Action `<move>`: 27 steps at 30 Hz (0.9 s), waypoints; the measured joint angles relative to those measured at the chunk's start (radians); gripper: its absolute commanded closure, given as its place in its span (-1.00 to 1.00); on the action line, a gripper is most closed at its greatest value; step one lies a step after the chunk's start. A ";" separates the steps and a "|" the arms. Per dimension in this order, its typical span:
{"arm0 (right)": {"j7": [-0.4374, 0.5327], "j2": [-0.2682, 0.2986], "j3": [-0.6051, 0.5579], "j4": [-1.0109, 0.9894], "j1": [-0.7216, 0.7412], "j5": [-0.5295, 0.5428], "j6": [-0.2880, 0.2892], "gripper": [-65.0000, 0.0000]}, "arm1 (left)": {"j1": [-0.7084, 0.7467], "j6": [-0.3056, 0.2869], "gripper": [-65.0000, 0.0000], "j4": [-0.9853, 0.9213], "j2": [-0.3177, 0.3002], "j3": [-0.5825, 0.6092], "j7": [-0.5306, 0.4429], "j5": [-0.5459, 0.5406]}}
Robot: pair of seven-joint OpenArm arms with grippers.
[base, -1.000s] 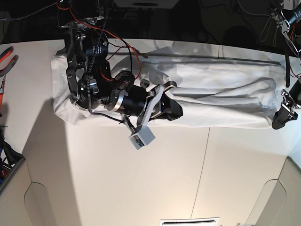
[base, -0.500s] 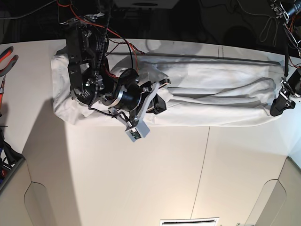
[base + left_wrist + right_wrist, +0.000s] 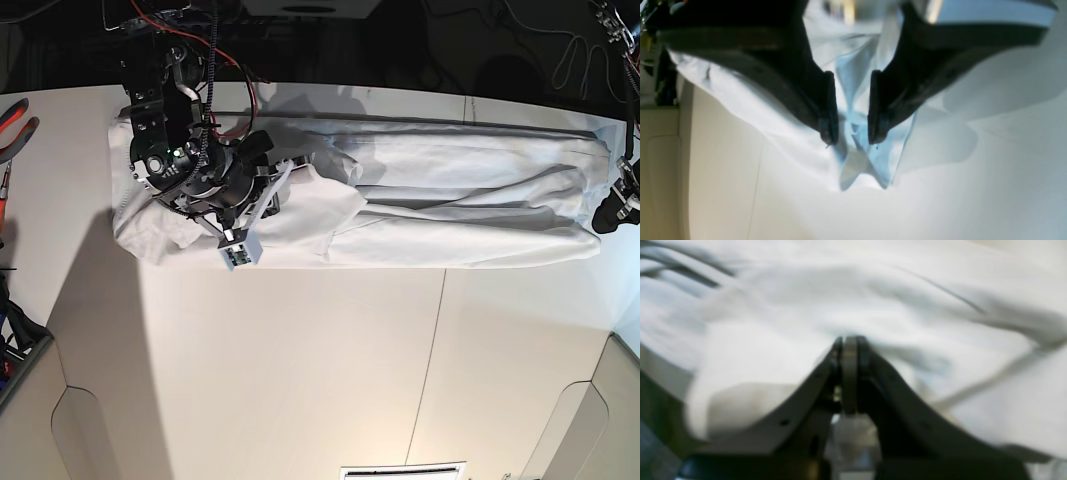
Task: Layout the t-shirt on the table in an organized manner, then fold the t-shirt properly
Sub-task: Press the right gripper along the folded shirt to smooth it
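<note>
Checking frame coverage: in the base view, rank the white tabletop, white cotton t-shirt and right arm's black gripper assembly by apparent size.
1. Matte white tabletop.
2. Wrinkly white cotton t-shirt.
3. Right arm's black gripper assembly, though it sits nearer the camera, which inflates it.

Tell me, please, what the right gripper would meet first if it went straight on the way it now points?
Most likely the t-shirt: the shut right gripper points straight into white cloth that fills its wrist view. Whether it already touches is unclear through the blur.
</note>
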 measured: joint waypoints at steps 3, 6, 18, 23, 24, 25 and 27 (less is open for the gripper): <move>0.000 0.016 0.002 0.000 0.000 -0.001 -0.014 1.00 | 0.022 0.000 0.40 0.000 -0.003 0.000 0.000 -0.001; 0.000 0.024 0.003 0.000 0.000 -0.005 -0.014 1.00 | 0.059 0.000 0.38 0.000 -0.008 0.001 -0.034 0.006; 0.038 -0.027 0.002 0.008 0.033 0.185 0.084 1.00 | 0.105 0.000 0.04 0.000 -0.023 0.001 -0.154 -0.014; 0.044 -0.096 -0.036 0.011 0.056 0.143 0.091 1.00 | 0.108 0.000 0.99 0.051 -0.022 -0.002 -0.038 -0.235; 0.044 -0.098 -0.046 0.008 0.052 0.110 0.091 1.00 | 0.108 0.000 1.00 0.080 -0.018 -0.002 0.000 -0.286; 0.044 -0.098 -0.053 -0.001 0.051 0.087 0.089 1.00 | 0.107 0.000 1.00 0.116 -0.011 -0.002 0.031 -0.324; 0.051 -0.098 -0.055 -0.026 0.050 0.024 0.039 1.00 | 0.103 -0.003 1.00 0.198 0.013 -0.004 0.078 -0.351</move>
